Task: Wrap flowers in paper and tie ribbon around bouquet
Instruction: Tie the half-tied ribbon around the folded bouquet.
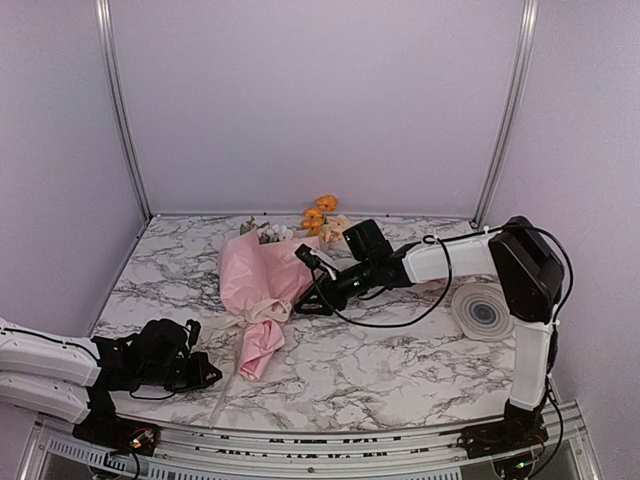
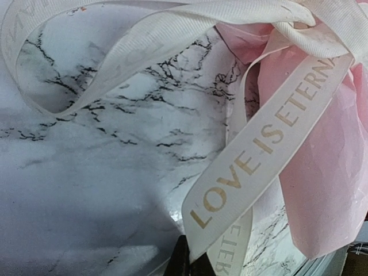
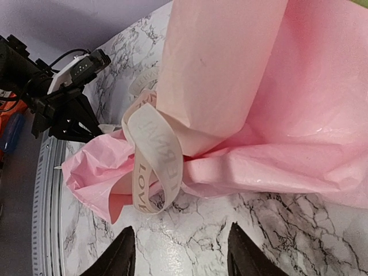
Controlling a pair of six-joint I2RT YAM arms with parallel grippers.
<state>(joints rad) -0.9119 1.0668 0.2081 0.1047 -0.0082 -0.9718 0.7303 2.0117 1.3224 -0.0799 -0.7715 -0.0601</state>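
Bouquet [image 1: 262, 290] lies flat on the table [image 1: 400, 370] a little toward 9 o'clock of centre, its pinched tail pointing to 6 o'clock and its heads to 12 or 1 o'clock. Nearest, at about 7 o'clock, the left gripper [image 1: 203, 374] rests low on the marble with its jaws closed. In the left wrist view a lettered tail of the ribbon [image 2: 259, 149] runs down to the dark fingers at the bottom edge, but whether it is pinched there I cannot tell. Next out is the waist, where the ribbon circles the gathered paper [image 1: 250, 268] and stands up in a loop, with another loop lying loose on the marble at 9 o'clock of it. At 3 o'clock of the waist the right gripper [image 3: 184, 256] hovers with its fingertips well apart and nothing between them, just beside the paper and not touching it. Judging by this, the wrapping is done and the band is round the waist and crossed. What seems left is to snug the knot and tidy the tails. The only container is the paper cone. It holds the stems, hidden inside, and the flowers [image 1: 320, 215] show orange and pale at its far mouth. A white disc [image 1: 485, 312] sits apart at 3 o'clock.
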